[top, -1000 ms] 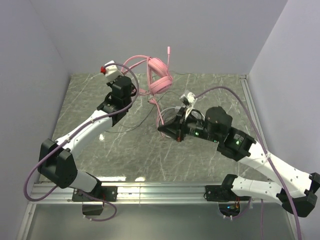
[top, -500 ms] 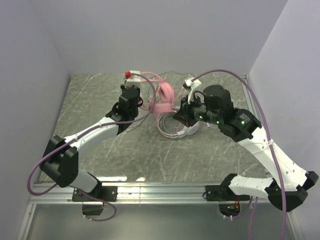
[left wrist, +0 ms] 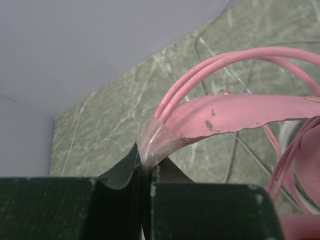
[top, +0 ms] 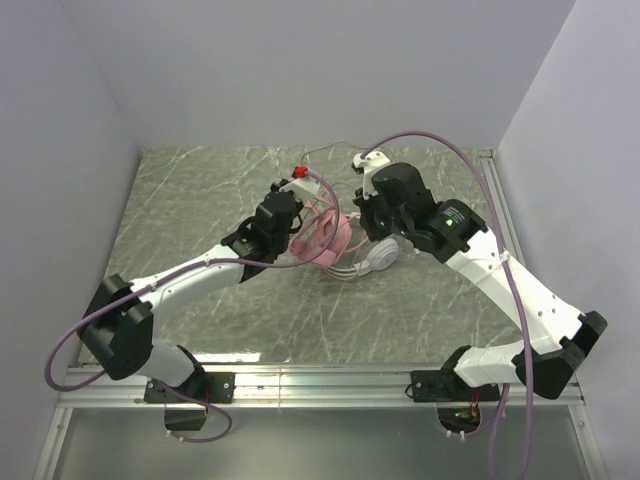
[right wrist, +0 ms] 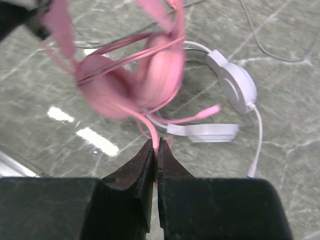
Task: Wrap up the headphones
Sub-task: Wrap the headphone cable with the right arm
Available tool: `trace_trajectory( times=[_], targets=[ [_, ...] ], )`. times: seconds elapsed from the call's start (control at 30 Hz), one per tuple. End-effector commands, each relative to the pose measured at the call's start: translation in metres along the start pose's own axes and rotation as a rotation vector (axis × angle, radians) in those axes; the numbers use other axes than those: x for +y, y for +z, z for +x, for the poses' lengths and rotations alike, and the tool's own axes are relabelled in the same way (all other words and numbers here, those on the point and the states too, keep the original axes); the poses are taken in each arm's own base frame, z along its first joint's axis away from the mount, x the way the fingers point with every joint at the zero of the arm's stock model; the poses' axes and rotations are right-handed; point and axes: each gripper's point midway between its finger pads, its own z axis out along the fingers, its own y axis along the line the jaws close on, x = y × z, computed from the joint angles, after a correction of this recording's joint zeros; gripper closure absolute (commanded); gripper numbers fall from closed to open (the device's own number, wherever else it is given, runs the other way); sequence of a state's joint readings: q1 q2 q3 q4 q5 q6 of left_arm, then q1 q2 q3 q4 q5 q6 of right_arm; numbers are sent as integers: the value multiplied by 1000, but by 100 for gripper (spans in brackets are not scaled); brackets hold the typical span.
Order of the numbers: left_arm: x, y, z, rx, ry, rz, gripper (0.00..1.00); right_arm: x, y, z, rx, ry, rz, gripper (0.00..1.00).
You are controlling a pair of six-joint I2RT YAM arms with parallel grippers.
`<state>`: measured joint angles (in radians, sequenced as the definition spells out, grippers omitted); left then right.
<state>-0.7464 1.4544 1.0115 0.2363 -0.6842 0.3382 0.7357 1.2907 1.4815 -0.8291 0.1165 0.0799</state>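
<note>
The pink headphones (top: 328,238) hang between both grippers over the middle of the table, with the pink cable (left wrist: 215,62) looped over the headband (left wrist: 235,112). My left gripper (left wrist: 146,159) is shut on the end of the pink headband; it also shows in the top view (top: 298,232). My right gripper (right wrist: 156,146) is shut on the thin pink cable (right wrist: 150,129) just below the blurred pink ear cups (right wrist: 145,75); in the top view (top: 362,222) it is to their right. The white headphones (right wrist: 235,87) lie on the table beside them, also in the top view (top: 381,257).
The marble-patterned table (top: 190,200) is walled at the back and both sides. A thin pale cable (right wrist: 260,37) trails from the white headset towards the back. A metal rail (top: 300,378) runs along the near edge by the arm bases.
Both grippers carried the pink headphones from the back of the table down to the middle, beside the white headset. The left gripper moved right and nearer; the right arm swung back and up.
</note>
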Motion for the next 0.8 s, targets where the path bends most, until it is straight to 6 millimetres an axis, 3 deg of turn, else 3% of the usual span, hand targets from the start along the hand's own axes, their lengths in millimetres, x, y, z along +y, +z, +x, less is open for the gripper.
trace_trajectory(
  times=[0.0, 0.27, 0.5, 0.63, 0.77],
  targets=[
    [5, -22, -33, -90, -60, 96, 100, -29, -7, -25, -79, -4, 126, 100],
    [-4, -75, -46, -85, -110, 367, 100, -39, 15, -23, -86, -26, 165, 100],
    [-16, -123, -61, -104, -159, 615, 100, -33, 42, -18, -79, -27, 134, 100],
    [-7, -143, -72, -124, -194, 654, 100, -29, 49, -14, -89, -25, 108, 100],
    [4, -150, -75, -117, -215, 640, 100, -31, 53, -10, -98, -18, 107, 100]
  ],
)
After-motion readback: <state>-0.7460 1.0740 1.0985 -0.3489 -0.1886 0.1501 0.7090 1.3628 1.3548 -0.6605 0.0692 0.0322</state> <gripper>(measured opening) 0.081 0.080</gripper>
